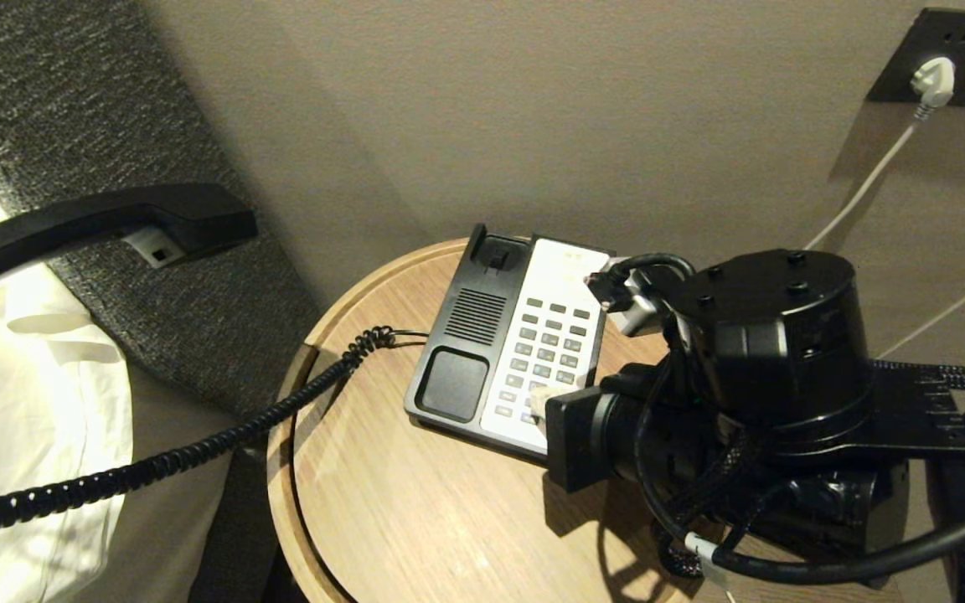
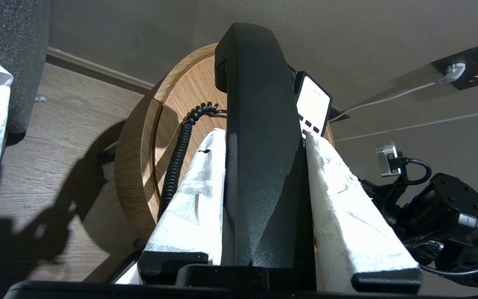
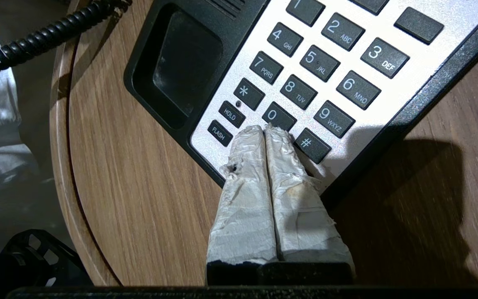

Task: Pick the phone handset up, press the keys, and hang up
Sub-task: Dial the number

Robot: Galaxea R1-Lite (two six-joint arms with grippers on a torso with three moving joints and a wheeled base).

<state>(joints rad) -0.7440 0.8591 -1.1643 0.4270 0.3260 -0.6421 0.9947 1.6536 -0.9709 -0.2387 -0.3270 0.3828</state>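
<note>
Your left gripper (image 2: pixel 264 137) clamps the phone handset (image 2: pixel 259 145) between its taped fingers (image 2: pixel 197 195), held up off the round table (image 1: pixel 415 502), coiled cord (image 1: pixel 198 448) trailing down. Your right gripper (image 3: pixel 265 129) has fingers pressed together, nothing held, tips on the keys (image 3: pixel 305 83) right by the 0 key (image 3: pixel 279 116), phone base (image 1: pixel 457 352) directly beneath.

The keys (image 3: pixel 305 79) on the white faceplate read 2 ABC, 3 DEF, 4 GHI, 5 JKL, 6 MNO, 7 PQRS, 8 TUV, 9 WXYZ, *, 0 and #. Two small keys toward the frame's lower left read HOLD and FLASH.
</note>
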